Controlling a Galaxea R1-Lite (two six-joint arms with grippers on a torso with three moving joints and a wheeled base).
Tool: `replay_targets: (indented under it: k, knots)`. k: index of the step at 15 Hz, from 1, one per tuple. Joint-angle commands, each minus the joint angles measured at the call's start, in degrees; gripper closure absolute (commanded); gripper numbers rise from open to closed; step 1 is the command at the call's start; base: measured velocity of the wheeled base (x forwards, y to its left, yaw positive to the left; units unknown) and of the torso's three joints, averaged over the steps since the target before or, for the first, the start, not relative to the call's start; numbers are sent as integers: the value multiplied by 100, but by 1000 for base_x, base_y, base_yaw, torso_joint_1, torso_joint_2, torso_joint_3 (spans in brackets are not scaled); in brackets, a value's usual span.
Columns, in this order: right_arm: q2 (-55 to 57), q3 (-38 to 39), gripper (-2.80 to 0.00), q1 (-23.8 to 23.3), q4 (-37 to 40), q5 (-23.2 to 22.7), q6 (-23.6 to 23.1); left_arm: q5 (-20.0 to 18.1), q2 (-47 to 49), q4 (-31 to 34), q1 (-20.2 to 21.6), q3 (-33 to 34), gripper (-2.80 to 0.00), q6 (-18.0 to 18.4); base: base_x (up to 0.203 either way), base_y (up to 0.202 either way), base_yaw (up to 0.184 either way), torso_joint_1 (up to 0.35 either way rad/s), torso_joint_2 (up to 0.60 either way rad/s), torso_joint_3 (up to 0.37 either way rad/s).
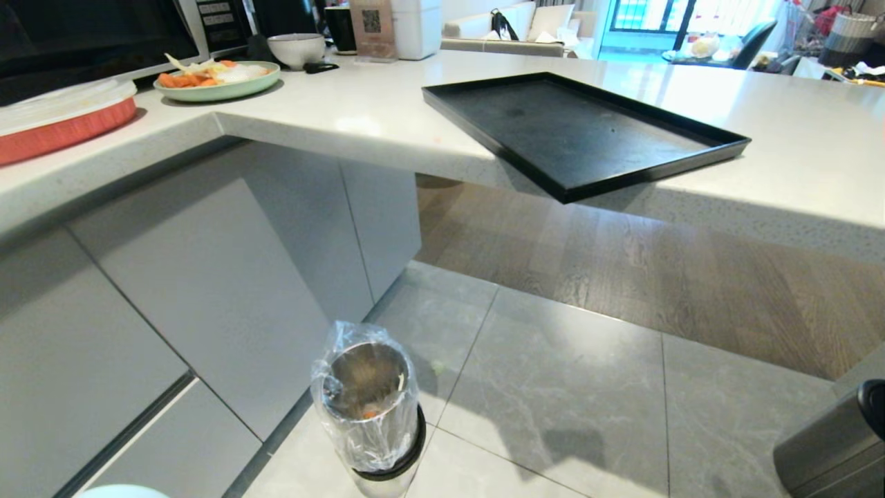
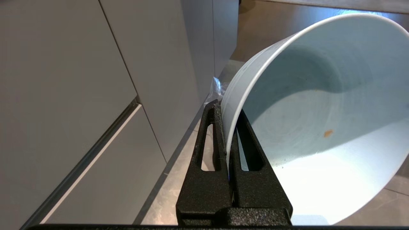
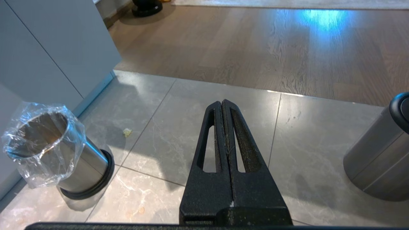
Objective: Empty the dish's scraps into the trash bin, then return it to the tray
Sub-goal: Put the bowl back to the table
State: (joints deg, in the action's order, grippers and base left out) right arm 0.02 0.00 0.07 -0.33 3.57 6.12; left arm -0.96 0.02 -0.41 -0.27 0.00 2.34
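The left gripper (image 2: 228, 127) is clamped on the rim of the small pale blue-white glazed bowl (image 2: 319, 121), tilted and empty but for one orange speck. One shiny steel bag-lined trash bin (image 1: 368, 408) stands on the floor, orange scraps (image 1: 370, 413) inside. One flat black rectangular tray (image 1: 574, 131) lies bare on the table (image 1: 359, 111). The right gripper (image 3: 222, 103) hangs closed, empty.
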Motion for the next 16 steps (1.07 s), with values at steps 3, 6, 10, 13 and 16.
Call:
replay_targets:
  k: [3, 6, 10, 13, 16]
  knots:
    - [-2, 0, 0, 1, -11, 3, 3, -1, -2, -2, 0, 0, 0, 3, 0, 0, 0, 2, 1, 49]
    - [-2, 0, 0, 1, -2, 3, 3, -1, -2, -2, 0, 0, 0, 3, 0, 0, 0, 0, 0, 0]
    - [-2, 0, 0, 1, -6, 3, 3, -1, -2, -2, 0, 0, 0, 3, 0, 0, 0, 0, 0, 0]
    - [6, 0, 0, 1, -6, 3, 3, -1, -2, -2, 0, 0, 0, 3, 0, 0, 0, 0, 0, 0]
    - [6, 0, 0, 1, -11, 3, 3, -1, -2, -2, 0, 0, 0, 3, 0, 0, 0, 0, 0, 0]
